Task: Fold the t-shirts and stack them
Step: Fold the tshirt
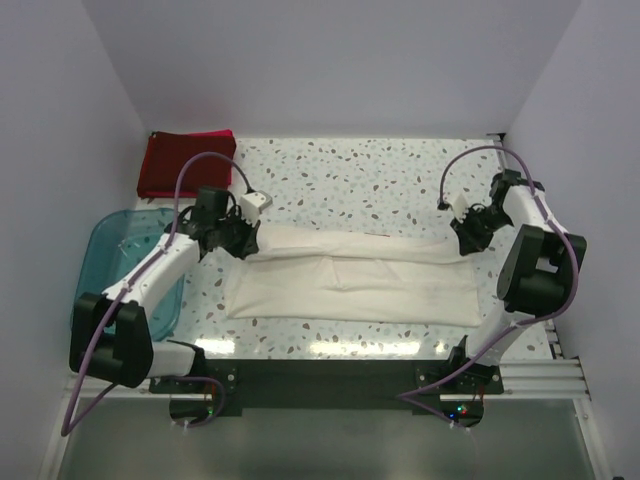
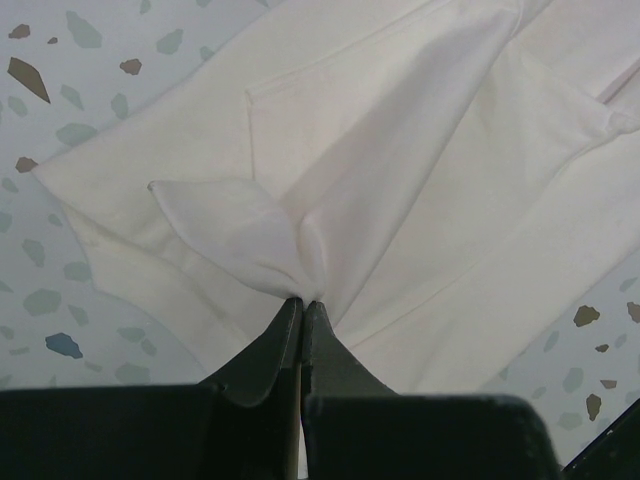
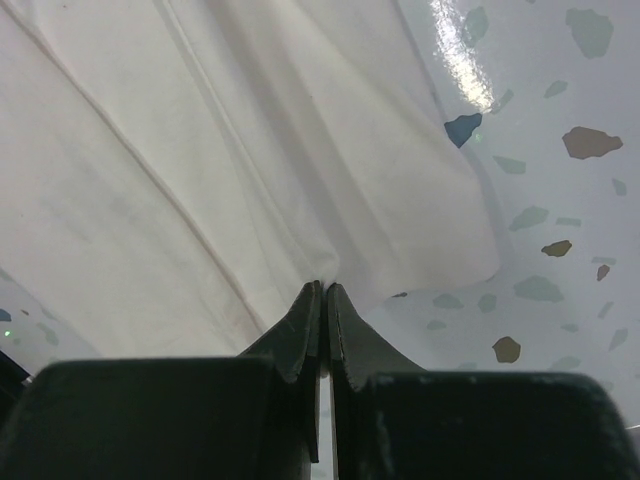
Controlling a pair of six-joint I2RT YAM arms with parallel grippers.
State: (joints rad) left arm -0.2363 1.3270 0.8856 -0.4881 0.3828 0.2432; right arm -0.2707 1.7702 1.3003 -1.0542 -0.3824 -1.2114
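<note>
A cream-white t-shirt (image 1: 350,285) lies across the table (image 1: 400,170), long axis running nine to three o'clock, its twelve-o'clock edge pinched at either end by the left gripper (image 2: 303,300) and right gripper (image 3: 325,287), jaws closed tight on cloth.

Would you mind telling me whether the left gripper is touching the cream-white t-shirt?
Touching. The left wrist view shows the left gripper shut on a pinched fold of the cream-white t-shirt.
</note>
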